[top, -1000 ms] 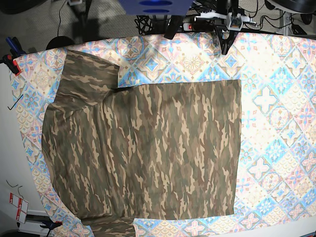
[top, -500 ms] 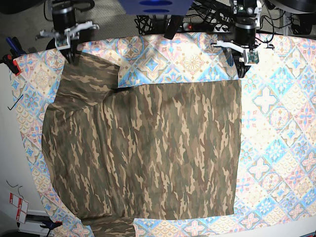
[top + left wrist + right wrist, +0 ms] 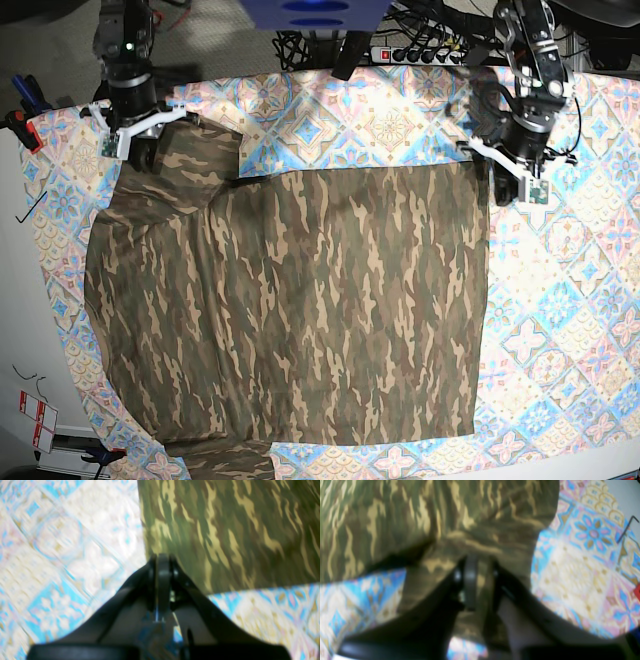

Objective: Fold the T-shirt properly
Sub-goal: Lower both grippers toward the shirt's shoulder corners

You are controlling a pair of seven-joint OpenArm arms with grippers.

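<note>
Far left of base view: noted a clamp point(image 3: 18, 128) on the edge of the tablecloth point(image 3: 560, 300), presumably to keep that cloth from sliding under the work.

Next, found the right gripper point(image 3: 135, 152) low over the upper sleeve point(image 3: 190, 160) of the T-shirt point(image 3: 300, 300). Jaws parted only a little in the wrist view, with camouflage cloth visible through the gap. No fold seen pinched (blurred, so not certain). Judged as poised over the sleeve end because that is the loose part to bring inward first.

Centre: T-shirt spread flat on the tablecloth, collar end toward view left, hem toward view right, second sleeve running off the bottom edge. No fold made yet, so task judged at its very start. Laid open like this, presumably so that edges and corners are reachable.

Right: found the left gripper point(image 3: 512, 188) at the upper hem corner, tip just at the cloth's edge. Jaws closed together, nothing between them in the wrist view. Judged as lined up on the corner as the matching hold for the other arm's sleeve.

Containers: none seen in any view, so nothing to record on contents.
</note>
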